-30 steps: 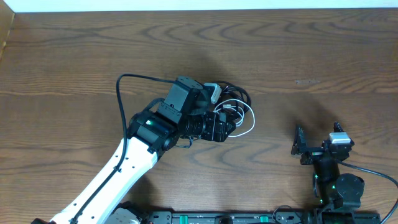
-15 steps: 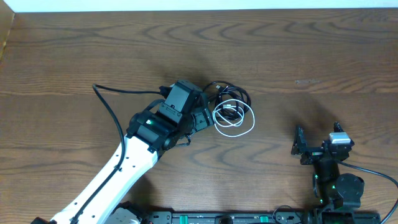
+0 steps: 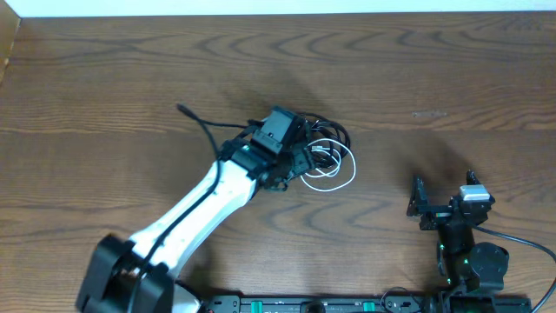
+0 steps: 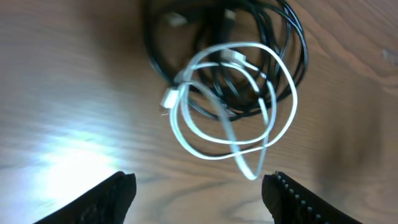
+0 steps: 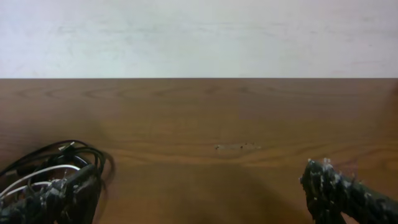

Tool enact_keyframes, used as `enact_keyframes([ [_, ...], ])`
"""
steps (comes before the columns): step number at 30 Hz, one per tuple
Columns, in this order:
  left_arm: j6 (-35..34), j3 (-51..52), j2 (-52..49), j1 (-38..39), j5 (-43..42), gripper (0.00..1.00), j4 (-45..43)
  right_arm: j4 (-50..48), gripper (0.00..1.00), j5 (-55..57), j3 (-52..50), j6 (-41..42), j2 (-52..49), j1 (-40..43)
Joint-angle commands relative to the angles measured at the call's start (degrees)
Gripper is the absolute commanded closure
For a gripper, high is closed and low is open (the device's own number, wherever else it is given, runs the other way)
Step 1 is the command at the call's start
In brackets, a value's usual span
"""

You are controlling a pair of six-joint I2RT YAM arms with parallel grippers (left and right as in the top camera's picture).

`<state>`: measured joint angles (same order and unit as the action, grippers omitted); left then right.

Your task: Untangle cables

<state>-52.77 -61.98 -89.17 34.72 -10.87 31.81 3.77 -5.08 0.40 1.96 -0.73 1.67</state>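
Over the cable bundle, mid-table – my left gripper (image 4: 199, 198) hovers with its two fingers (image 4: 118, 194) spread wide, nothing between them but bare wood; no contact with any cable. From the left wrist view the white cable (image 4: 242, 45) lies just ahead of the fingertips in a few loose overlapping loops, one white plug (image 4: 169, 98) at the left edge of the loops and a narrow bend of the loop pointing back toward me. Loops of white sit on top of the black cables (image 4: 152, 53), which are coiled in a rough ring slightly farther out; white and black cross at several points, so the three are tangled together. I cannot separate one black cable from the other in the coil, and its far side is blurred. My arm's own cord (image 3: 198, 124) arcs off to the left of the wrist, apart from the bundle. My right gripper (image 5: 199, 196) rests near the front right of the table (image 3: 391, 69), well apart from the bundle, fingers spread as wide as they go – empty. Its camera catches the bundle only at lower left, partly behind one finger.
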Motion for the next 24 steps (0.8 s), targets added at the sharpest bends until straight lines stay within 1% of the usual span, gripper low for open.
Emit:
enact_keyframes([
  [1,-0.5,-0.1,-3.8,0.1,-6.4,0.3,-2.7,0.3,0.01,0.4,-0.1,0.1,0.0,-0.3],
  [7,-1.2,-0.1,-7.4,0.1,-7.1,0.3,-4.1,0.3,0.01,0.4,-0.1,0.1,0.0,-0.3],
  [24,-1.2,-0.1,-7.5,0.1,-7.1,0.3,-4.1,0.3,0.01,0.4,-0.1,0.1,0.0,-0.3],
])
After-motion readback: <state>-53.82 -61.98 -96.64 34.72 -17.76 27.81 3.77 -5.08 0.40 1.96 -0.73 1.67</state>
